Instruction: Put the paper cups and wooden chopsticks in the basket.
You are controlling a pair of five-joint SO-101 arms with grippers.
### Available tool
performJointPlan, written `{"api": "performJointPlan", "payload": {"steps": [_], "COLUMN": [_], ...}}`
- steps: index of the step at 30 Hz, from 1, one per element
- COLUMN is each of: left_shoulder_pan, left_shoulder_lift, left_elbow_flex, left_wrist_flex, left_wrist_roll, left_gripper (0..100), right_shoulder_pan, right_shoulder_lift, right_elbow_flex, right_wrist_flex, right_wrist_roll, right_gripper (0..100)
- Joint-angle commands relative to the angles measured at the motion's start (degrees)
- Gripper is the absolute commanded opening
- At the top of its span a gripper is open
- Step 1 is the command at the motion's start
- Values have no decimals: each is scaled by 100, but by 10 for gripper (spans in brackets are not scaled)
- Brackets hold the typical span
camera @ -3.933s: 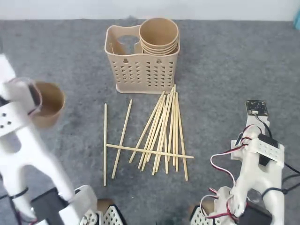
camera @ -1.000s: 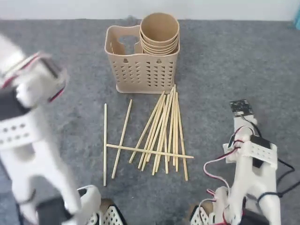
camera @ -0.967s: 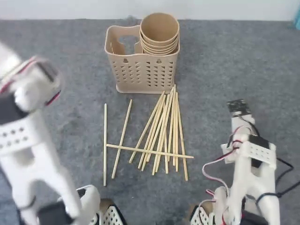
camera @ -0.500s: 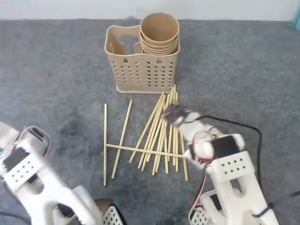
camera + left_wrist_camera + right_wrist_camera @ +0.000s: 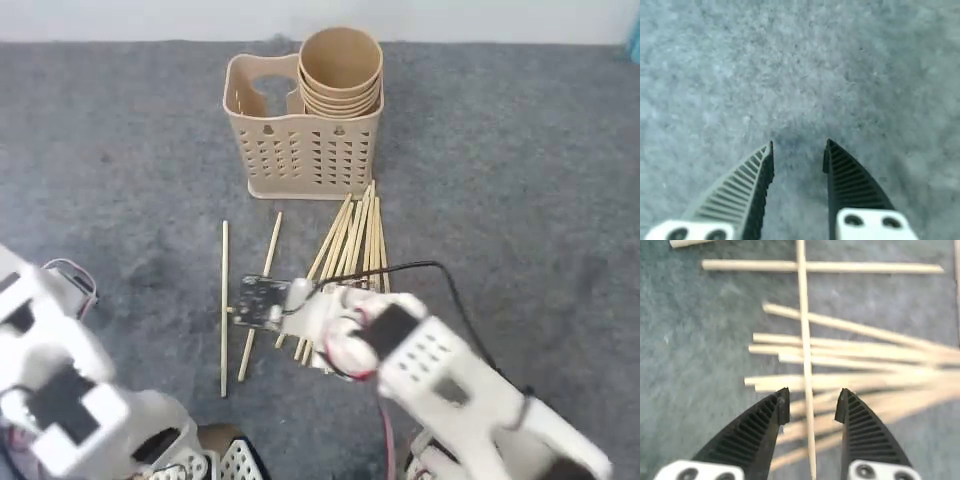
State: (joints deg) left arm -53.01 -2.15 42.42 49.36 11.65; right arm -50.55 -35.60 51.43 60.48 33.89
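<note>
Chopsticks (image 5: pixel 358 238) lengthwise toward basket (image 5: pixel 300 155)

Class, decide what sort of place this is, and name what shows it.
Probably a robot training tabletop: grey mat, left arm and right arm, a basket holding paper cups, scattered chopsticks.

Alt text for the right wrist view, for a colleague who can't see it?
The right gripper, jaws open, hangs above a pile of wooden chopsticks on grey carpet. One chopstick lies crosswise over the others and passes between the jaws.
</note>
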Motion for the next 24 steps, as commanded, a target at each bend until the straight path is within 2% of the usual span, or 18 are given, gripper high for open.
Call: {"api": "performJointPlan", "payload": {"steps": [1,8,16,18,20,24], "left_shoulder_pan": [-35,0,18,18,18,18], "left_shoulder_lift": [563,633,633,633,633,633], "left_elbow_flex": [-760,-857,-875,-875,-875,-875], "left_wrist_flex": [281,352,352,352,352,352], "left_wrist_roll": [-44,-44,-44,-44,-44,-44], "left_gripper": [152,152,152,152,152,152], "right_shoulder_pan": [-215,-127,-84,31,84,154], "right_shoulder_lift": [1191,2949,3477,3477,3442,3433], "right_elbow_flex": [-527,-1468,-1574,-1574,-1582,-1582], "right_wrist_flex": [-927,-1297,-1578,-1675,-1710,-1675], "right_wrist_roll": [35,35,26,18,18,18], "right_gripper": [170,169,161,108,12,6]}}
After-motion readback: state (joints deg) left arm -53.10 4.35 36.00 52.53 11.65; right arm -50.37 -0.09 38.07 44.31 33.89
